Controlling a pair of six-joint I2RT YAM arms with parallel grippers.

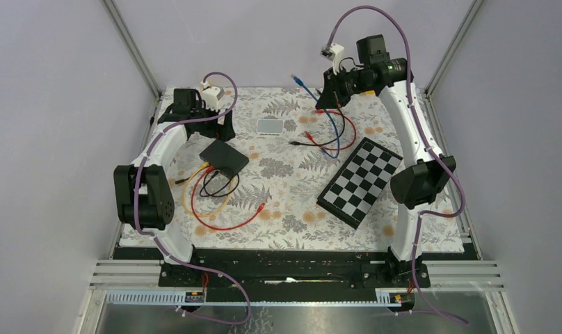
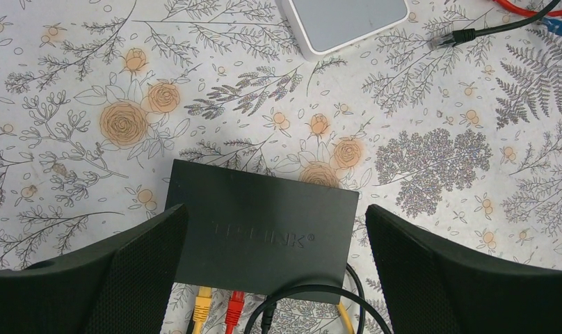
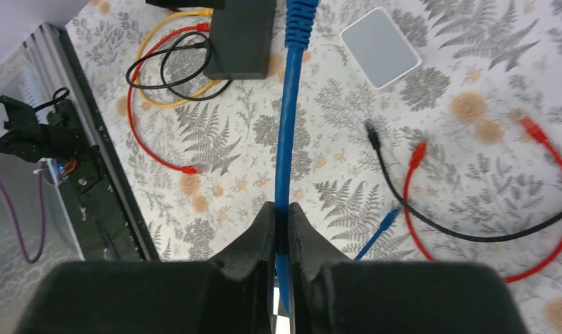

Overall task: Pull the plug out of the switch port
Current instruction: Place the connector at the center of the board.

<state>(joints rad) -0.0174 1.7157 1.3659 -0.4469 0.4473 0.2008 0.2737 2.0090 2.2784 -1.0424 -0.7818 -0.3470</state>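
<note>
So, right fingers (image 3: 257,236): pressed together on the blue cable (image 3: 286,139), which is held up off the desk (image 1: 292,209) at its 1 o'clock corner.
Blue plug (image 3: 302,14): on the cable's free end, past the fingers at 12 o'clock in the right wrist view. It sits in no port.
Left fingers (image 2: 125,278): wide apart and holding nothing, hovering over the switch (image 2: 264,202) with one on each side.
Switch: flat on the desk, toward 9 o'clock from the middle in the top view. Its ports are along the 6 o'clock edge in the left wrist view.
Ports: a yellow plug (image 2: 204,300), a red plug (image 2: 234,304) and a black plug (image 2: 267,319) are seated side by side.
Step in hand: the blue lead looks already pulled. It is either being carried clear, or another plug comes next.
Next move: probably set the blue cable down away from the loose leads at 12 o'clock. If more plugs must come out, the left fingers should steady the switch body. The right fingers would then grip one plug at its shell and pull straight back toward 6 o'clock.
</note>
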